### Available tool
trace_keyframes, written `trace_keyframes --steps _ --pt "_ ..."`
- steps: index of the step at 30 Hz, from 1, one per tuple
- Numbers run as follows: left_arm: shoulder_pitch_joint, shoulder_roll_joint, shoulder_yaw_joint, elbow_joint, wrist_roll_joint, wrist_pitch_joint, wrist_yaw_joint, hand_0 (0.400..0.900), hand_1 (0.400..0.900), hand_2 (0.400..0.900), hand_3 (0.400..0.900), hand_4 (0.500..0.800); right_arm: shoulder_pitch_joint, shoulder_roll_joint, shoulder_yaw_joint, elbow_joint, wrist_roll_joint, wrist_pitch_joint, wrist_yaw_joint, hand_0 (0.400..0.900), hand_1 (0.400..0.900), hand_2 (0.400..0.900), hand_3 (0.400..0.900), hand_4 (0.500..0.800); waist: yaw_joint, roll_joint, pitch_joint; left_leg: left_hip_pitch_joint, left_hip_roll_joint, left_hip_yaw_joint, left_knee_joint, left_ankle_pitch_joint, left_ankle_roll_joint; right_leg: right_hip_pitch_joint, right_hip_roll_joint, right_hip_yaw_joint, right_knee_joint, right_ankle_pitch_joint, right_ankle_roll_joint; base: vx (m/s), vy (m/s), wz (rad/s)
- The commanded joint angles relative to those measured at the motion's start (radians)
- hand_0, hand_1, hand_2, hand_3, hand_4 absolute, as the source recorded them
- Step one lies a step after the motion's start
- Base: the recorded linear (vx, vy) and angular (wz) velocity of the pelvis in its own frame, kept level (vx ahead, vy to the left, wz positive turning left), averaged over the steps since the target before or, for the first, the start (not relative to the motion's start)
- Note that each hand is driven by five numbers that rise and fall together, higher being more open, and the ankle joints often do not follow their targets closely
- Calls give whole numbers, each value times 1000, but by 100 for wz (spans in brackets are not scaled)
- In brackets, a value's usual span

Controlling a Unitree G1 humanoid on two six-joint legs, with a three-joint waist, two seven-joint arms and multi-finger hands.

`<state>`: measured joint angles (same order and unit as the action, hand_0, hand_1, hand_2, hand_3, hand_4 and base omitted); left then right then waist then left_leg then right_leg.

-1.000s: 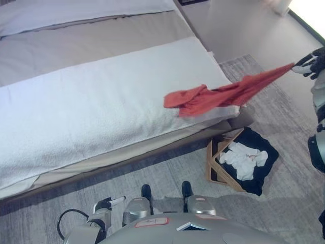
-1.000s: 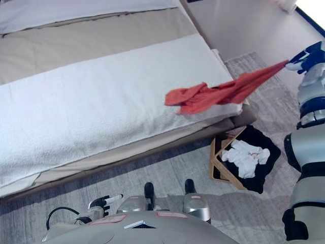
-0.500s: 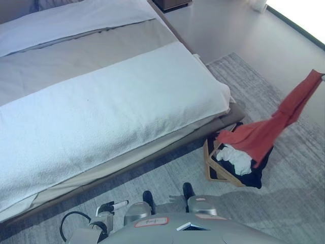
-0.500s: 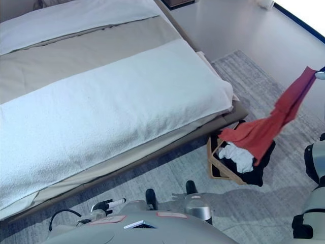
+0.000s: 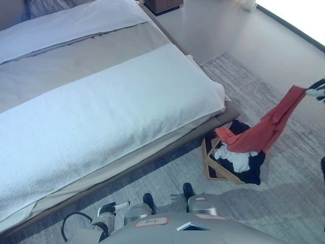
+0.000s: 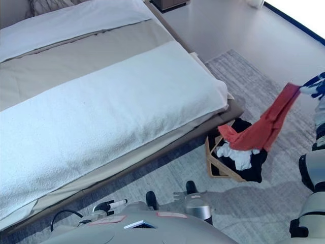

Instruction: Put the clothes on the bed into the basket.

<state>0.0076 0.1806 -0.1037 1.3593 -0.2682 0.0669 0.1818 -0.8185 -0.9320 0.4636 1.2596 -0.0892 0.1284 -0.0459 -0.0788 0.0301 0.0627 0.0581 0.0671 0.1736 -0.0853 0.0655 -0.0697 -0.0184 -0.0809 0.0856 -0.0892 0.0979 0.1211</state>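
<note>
Below the right hand (image 5: pixel 316 90), whose fingers pinch the red garment (image 5: pixel 264 130), the cloth trails across the basket (image 5: pixel 218 165) rim and may spill onto the floor.

Nubby white towel (image 5: pixel 101 117), wooden-framed basket (image 5: pixel 213 170), soft red cloth (image 5: pixel 264 132).

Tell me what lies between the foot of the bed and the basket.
Only a narrow strip of grey rug separates the bed from the basket; both eye views show it. The red garment held by the right hand hangs over the basket's far side.
</note>
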Motion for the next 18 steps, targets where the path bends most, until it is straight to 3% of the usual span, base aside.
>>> trace_keyframes --steps 1,3,4,5,10,18 --pt "-35 35 -54 62 38 -4 -1 900 900 900 900 800 -110 5 19 35 15 -49 -26 400 400 400 400 500 29 -41 2 6 12 -73 -2 -32 -17 2 -68 -75 54 -6 43 -7 -4 10" --pt "-36 34 -59 62 40 -4 -1 900 900 900 900 800 -102 36 31 49 3 -49 -12 400 400 400 400 500 35 -38 6 5 10 -76 -2 -31 -17 5 -70 -80 52 -6 42 -7 -2 8" --pt "-36 34 -58 62 40 -4 -1 900 900 900 900 800 -103 36 32 49 4 -50 -12 508 508 508 508 565 34 -38 6 5 10 -76 -2 -31 -17 5 -70 -80 52 -6 42 -4 -6 6" --pt "-39 34 -61 61 40 -4 -3 900 900 900 900 800 -101 58 30 80 2 -44 -6 900 900 900 900 800 38 -37 9 4 8 -79 -2 -30 -17 7 -70 -83 50 -4 41 4 -9 7" --pt "-50 42 -69 59 38 -4 -13 900 900 900 900 800 -104 107 34 190 -16 -25 34 900 900 900 900 800 51 -41 10 3 8 -93 -2 -29 -17 18 -73 -97 46 -7 40 9 -16 10" --pt "-59 49 -60 59 37 -1 -16 900 900 900 900 800 -93 118 9 234 -26 -12 31 900 900 900 900 800 59 -52 3 3 9 -103 -2 -32 -18 28 -75 -108 37 -5 37 7 -18 7"
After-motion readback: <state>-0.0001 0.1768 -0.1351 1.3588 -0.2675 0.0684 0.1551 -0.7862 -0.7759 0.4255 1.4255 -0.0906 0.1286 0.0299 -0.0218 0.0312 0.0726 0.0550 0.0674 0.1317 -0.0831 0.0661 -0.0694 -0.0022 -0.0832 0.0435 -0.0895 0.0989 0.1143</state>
